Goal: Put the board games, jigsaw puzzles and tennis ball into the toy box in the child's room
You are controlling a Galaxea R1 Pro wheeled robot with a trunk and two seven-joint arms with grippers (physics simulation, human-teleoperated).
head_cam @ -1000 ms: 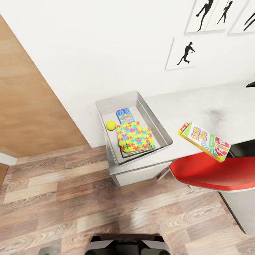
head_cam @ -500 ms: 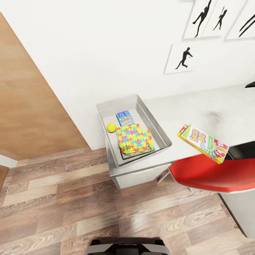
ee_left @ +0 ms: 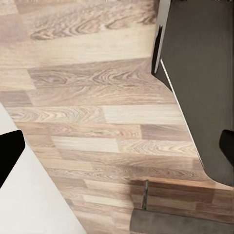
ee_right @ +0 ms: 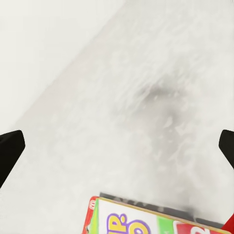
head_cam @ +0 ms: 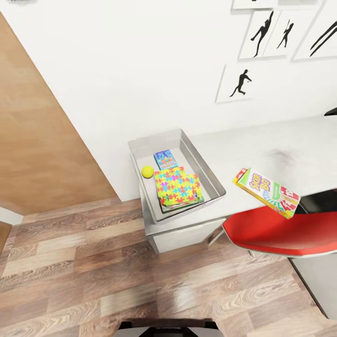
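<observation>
The light grey toy box (head_cam: pixel 213 180) stands at the table's (head_cam: pixel 262 145) left end. Inside it lie a blue board game (head_cam: pixel 165 159), the tennis ball (head_cam: pixel 148 171) and the stacked jigsaw puzzles (head_cam: pixel 179 188). A green-red-yellow board game (head_cam: pixel 267 192) hangs tilted over the table's front edge, right of the box and above a red chair. Its lid edge (ee_right: pixel 146 219) also shows in the right wrist view, where my right gripper (ee_right: pixel 117 148) faces the tabletop with its fingers wide apart. My left gripper (ee_left: pixel 117 148) is open over the wood floor.
A red chair (head_cam: pixel 281 231) is tucked at the table's front, under the tilted game. White drawer fronts (head_cam: pixel 185 236) sit below the toy box. A wooden door panel (head_cam: pixel 42 140) stands at the left, and silhouette pictures (head_cam: pixel 241 83) hang on the wall. Wood-plank floor (head_cam: pixel 117 271) spreads before the table.
The whole head picture has shifted slightly, so the camera moved. The tilted board game has kept its place relative to the toy box.
</observation>
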